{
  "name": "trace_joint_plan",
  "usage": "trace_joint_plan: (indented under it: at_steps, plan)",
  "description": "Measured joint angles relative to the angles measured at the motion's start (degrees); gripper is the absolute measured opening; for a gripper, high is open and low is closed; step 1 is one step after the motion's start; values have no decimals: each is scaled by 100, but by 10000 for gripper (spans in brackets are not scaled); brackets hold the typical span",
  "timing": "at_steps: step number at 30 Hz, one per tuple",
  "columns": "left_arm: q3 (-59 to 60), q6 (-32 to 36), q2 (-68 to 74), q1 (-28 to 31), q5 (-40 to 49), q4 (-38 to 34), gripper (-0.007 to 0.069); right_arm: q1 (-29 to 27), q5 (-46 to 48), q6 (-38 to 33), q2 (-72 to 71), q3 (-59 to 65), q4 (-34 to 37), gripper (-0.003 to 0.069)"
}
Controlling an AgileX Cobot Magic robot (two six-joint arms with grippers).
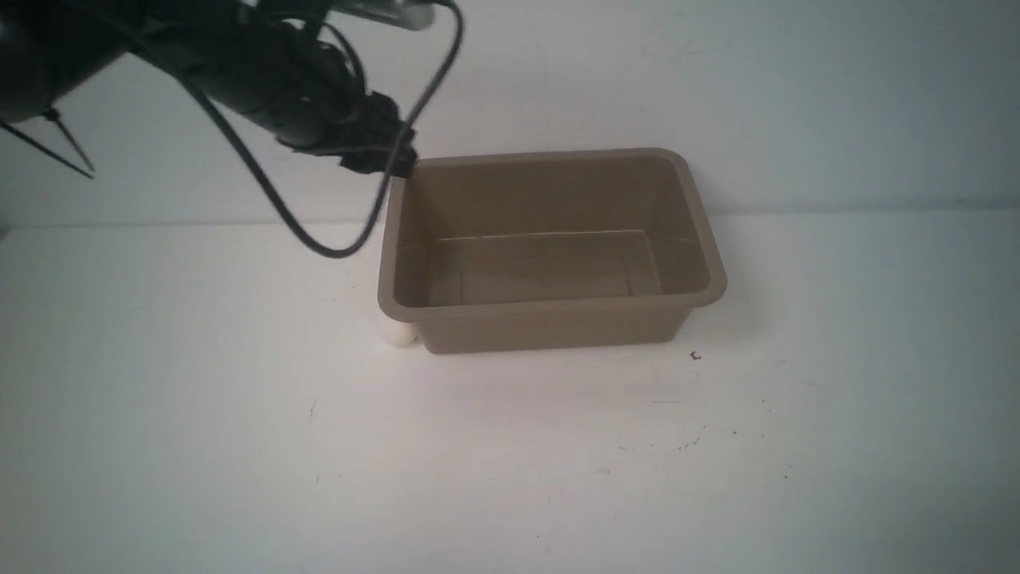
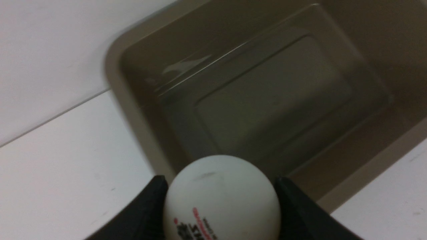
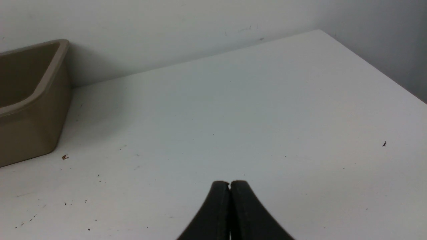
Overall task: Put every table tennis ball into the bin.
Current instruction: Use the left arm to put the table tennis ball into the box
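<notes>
I hold the printed table tennis ball (image 2: 222,203) clamped in my left claw (image 2: 221,181) over the far left corner of the taupe bin (image 2: 113,73), so the first drop is in hand. I judge I should nudge further inside the rim before parting the jaws. The second ball (image 1: 396,333) sits on the worktop (image 1: 239,446), tucked against the bin's near left corner under the flared rim, likely an awkward pick, while my right claw (image 3: 229,183), fingers pressed together, hangs over the worktop off the bin's right side.
</notes>
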Motion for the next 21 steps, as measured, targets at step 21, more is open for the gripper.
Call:
trace_joint_plan:
  at_steps: [21]
  plan:
    - [-406, 509, 1183, -473, 611, -271, 553, 0, 0, 0, 0, 0, 0, -18]
